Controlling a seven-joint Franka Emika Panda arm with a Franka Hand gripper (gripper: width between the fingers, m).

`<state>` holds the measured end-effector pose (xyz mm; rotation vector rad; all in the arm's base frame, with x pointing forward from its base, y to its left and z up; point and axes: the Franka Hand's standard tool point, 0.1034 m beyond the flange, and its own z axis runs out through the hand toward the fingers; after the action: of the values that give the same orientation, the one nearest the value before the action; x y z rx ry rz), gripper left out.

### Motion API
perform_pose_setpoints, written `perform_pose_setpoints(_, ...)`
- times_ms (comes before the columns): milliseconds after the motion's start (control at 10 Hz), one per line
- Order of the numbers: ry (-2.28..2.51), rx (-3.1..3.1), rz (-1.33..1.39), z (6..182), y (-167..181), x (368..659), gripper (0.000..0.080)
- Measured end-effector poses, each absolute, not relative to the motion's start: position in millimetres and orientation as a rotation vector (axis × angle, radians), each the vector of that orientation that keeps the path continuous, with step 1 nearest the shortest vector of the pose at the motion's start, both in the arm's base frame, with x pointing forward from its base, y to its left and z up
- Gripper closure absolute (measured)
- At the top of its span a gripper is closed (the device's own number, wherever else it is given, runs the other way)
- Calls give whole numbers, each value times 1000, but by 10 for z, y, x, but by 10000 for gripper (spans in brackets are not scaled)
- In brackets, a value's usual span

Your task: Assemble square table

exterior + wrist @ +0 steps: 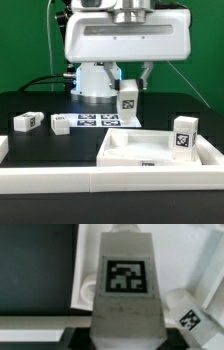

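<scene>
Hand (131, 86) clenched on the held leg (128, 102), in the air at centre frame of the exterior view, behind the tabletop (135, 148) at lower right.
Upright leg (183, 136) stands at the tabletop's right corner, apparently fitted.
First loose leg (27, 121) and second loose leg (60, 123) lie on the desk (40, 105), centre left.
Count: four legs, one tabletop.
Judged progress: one leg on, three to go.

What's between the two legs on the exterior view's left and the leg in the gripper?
The marker board, flat on the table, between the nearer leg and the held leg. Shows in the exterior view only.
</scene>
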<state>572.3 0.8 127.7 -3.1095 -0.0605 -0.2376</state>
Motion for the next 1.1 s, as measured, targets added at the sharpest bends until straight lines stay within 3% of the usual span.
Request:
perform_pose_setpoints(300, -73, -3115, -274, 1259, -39, 5785, 509)
perform_pose_setpoints(800, -115, -3136, -739, 1259, -274, 5819, 509)
perform_pose_setpoints(1100, -123, -3131, -719, 1237, -183, 5820, 509)
